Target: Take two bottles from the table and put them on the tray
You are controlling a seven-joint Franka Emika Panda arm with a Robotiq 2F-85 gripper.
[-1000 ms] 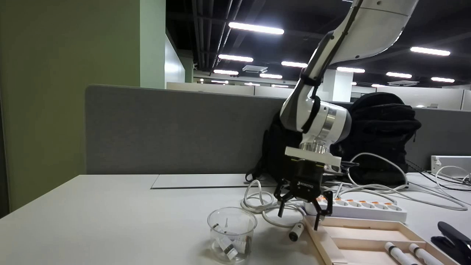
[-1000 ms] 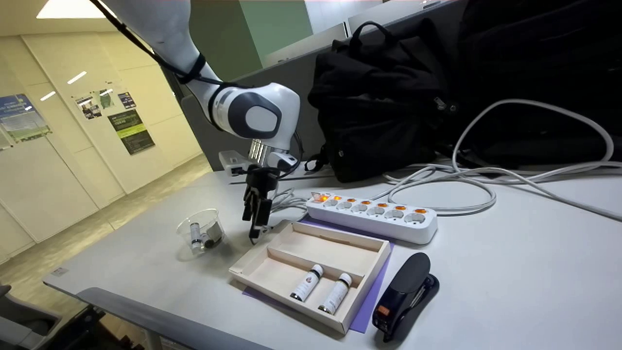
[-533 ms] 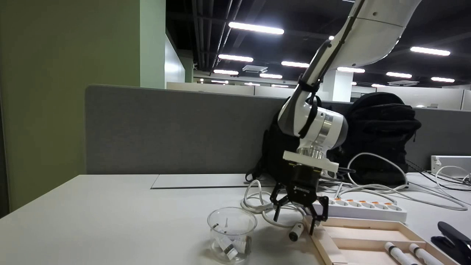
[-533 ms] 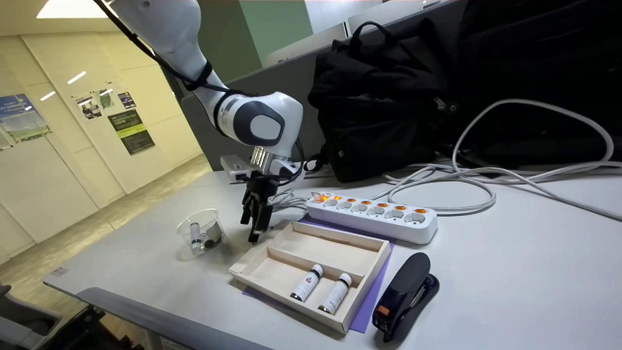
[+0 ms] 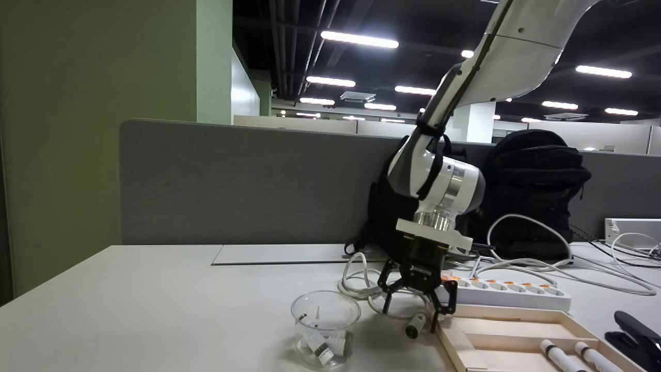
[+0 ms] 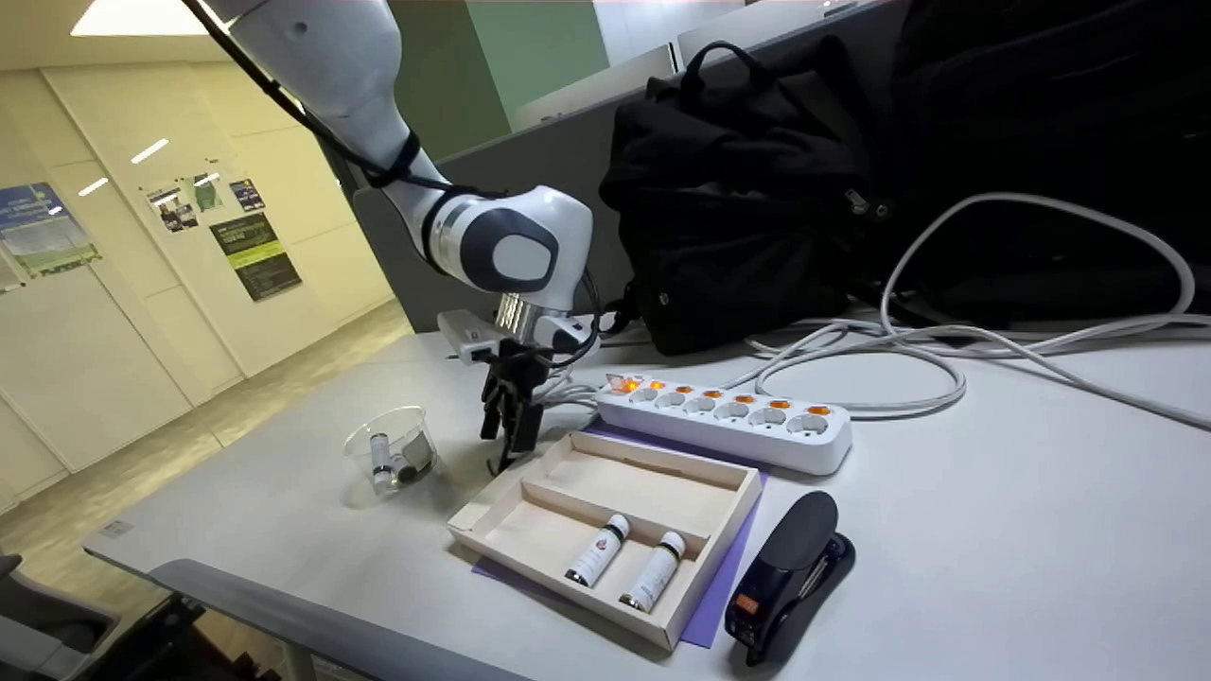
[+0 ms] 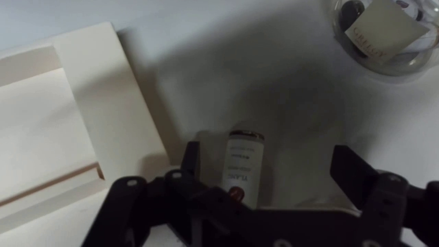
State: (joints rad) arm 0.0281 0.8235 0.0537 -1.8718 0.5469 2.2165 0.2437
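Observation:
A small white bottle [image 5: 415,326] with a dark end lies on the table [image 5: 206,310] beside the tray [image 5: 454,341]. It also shows in the wrist view [image 7: 242,168], labelled, between my fingers and nearer the left one. My gripper [image 5: 409,321] is open and points down around this bottle. In the wrist view my gripper [image 7: 267,149] touches neither side of it. In an exterior view the gripper [image 6: 508,446] hides the bottle. The beige tray [image 6: 487,506] holds two more white bottles [image 6: 598,550] [image 6: 653,572], lying in its front compartment.
A round clear cup [image 5: 325,310] with a few small bottles inside stands on the table near the gripper. A white power strip [image 6: 724,421] and cables lie behind the tray. A black stapler [image 6: 793,577] is beside the tray. Black backpacks [image 6: 738,199] stand against the partition.
My gripper has moved lower over the table, its open fingers coming down around the loose bottle. The bottles in the tray and the cup have not moved.

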